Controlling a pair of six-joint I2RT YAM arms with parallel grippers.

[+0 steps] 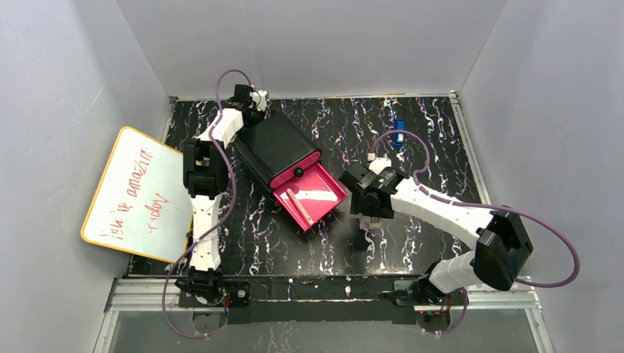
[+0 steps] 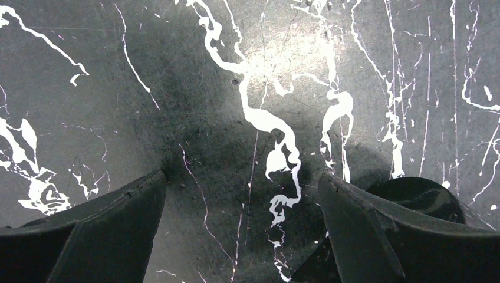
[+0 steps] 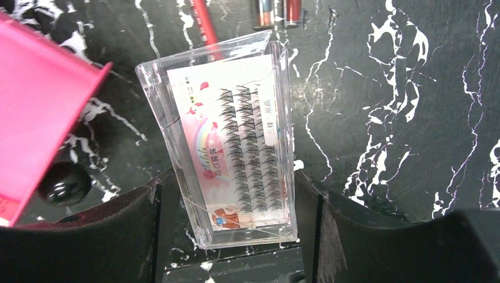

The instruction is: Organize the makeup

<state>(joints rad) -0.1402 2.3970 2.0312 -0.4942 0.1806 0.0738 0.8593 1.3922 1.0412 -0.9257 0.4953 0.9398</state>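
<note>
A flat clear box [image 3: 236, 147] with rows of dark false lashes on a pale card stands tilted between my right gripper's [image 3: 234, 194] fingers, and both pads touch its sides. In the top view the right gripper [image 1: 371, 209] is over the table just right of the open pink drawer [image 1: 324, 193], with the pale lash box [image 1: 374, 220] under it. A pink stick [image 1: 298, 206] lies in the drawer. A red stick [image 3: 203, 20] and two short tubes [image 3: 277, 10] lie on the table beyond the lash box. A small black round thing [image 3: 63, 184] sits by the drawer. My left gripper [image 1: 254, 97] is open and empty behind the black box.
The black box [image 1: 276, 147] stands at an angle at the centre left with its pink drawer pulled out. A small blue object [image 1: 398, 134] lies at the back right. A whiteboard [image 1: 136, 195] leans on the left wall. The left wrist view shows marbled table [image 2: 247, 88] and a black object at the lower right.
</note>
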